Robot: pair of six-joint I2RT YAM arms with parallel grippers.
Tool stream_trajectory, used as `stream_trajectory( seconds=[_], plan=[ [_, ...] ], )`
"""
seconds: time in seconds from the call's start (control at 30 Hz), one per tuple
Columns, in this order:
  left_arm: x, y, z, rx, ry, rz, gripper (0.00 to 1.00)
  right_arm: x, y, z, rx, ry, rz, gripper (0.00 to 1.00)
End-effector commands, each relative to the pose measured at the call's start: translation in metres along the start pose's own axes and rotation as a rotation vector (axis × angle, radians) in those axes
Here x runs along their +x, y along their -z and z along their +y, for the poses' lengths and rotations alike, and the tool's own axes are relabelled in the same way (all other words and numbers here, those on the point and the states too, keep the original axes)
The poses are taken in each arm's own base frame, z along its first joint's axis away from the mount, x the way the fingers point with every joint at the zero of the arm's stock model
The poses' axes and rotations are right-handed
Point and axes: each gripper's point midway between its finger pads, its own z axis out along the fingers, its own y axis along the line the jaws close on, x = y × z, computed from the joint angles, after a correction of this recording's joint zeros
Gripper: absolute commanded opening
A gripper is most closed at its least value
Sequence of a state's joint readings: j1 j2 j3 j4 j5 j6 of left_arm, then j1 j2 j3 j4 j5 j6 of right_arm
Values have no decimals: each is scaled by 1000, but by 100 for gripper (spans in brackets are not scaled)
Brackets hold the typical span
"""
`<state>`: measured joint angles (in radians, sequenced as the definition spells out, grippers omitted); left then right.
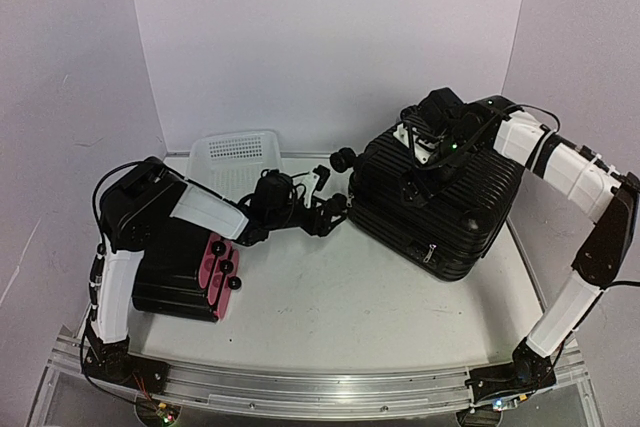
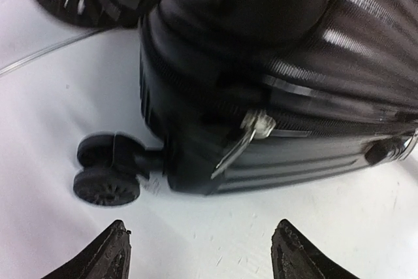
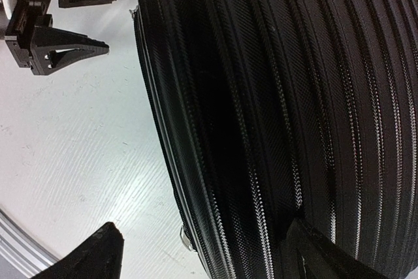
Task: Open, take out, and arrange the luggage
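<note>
Top view: the luggage lies flat on the desk at right of centre, closed. Its wheeled corner is turned toward frame centre, and its long axis appears to run from there toward the right edge. The left claw sits just beside that corner, fingers spread and holding nothing. The right claw is over the upper shell. A smaller pink-sided case stands at lower left and a white basket at upper centre. Left wrist view: the left claw stands wide and empty at the bottom edge. The luggage fills the upper right, with a zipper pull hanging at the seam straight ahead and a wheel at left. Right wrist view: the right claw stands wide, one finger over bare desk and the other over the ribbed luggage, with no grip evident. The left claw shows spread at upper left. Assessment: the pull lies ahead of the left claw, so the left arm is nearer for unzipping.
</note>
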<state>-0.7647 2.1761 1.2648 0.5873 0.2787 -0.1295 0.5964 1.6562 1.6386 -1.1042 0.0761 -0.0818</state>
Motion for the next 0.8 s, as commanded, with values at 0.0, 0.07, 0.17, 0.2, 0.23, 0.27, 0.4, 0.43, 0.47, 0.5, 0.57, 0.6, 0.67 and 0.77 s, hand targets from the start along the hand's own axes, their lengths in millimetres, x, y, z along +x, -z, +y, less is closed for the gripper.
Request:
stream_trajectory(
  seconds=[0.0, 0.07, 0.17, 0.2, 0.23, 0.27, 0.4, 0.43, 0.47, 0.5, 0.57, 0.6, 0.67, 0.77],
  plan=[
    [-67, -5, -17, 38, -103, -190, 73, 8, -1, 10, -40, 5, 11, 88],
    [-69, -9, -19, 38, -124, -212, 71, 8, 0, 10, -40, 6, 7, 88],
    [-72, -15, -20, 53, -146, -233, 70, 8, 2, 10, -40, 7, 1, 88],
    [-72, -17, -20, 55, -152, -234, 69, 8, 2, 10, -41, 7, 0, 88],
    [-71, -18, -20, 59, -157, -233, 68, 7, 2, 10, -42, 7, -2, 88],
    [-69, -19, -20, 66, -165, -231, 67, 7, 3, 11, -45, 7, -3, 88],
    [-67, -22, -24, 93, -180, -228, 59, 7, 3, 12, -50, 7, -2, 88],
    [-66, -23, -25, 99, -183, -228, 57, 7, 3, 12, -51, 7, -3, 88],
    [-66, -24, -25, 106, -184, -227, 56, 7, 2, 12, -52, 7, -3, 88],
    [-65, -25, -26, 111, -181, -226, 54, 6, 2, 12, -53, 7, -3, 88],
    [-64, -27, -27, 121, -180, -226, 50, 6, 2, 12, -53, 5, -4, 88],
    [-63, -28, -27, 124, -178, -224, 49, 6, 2, 12, -53, 7, -4, 87],
    [-64, -29, -27, 127, -177, -224, 43, 6, 3, 12, -53, 7, -5, 88],
    [-64, -30, -27, 130, -174, -227, 35, 6, 3, 12, -53, 7, -7, 88]
  ],
)
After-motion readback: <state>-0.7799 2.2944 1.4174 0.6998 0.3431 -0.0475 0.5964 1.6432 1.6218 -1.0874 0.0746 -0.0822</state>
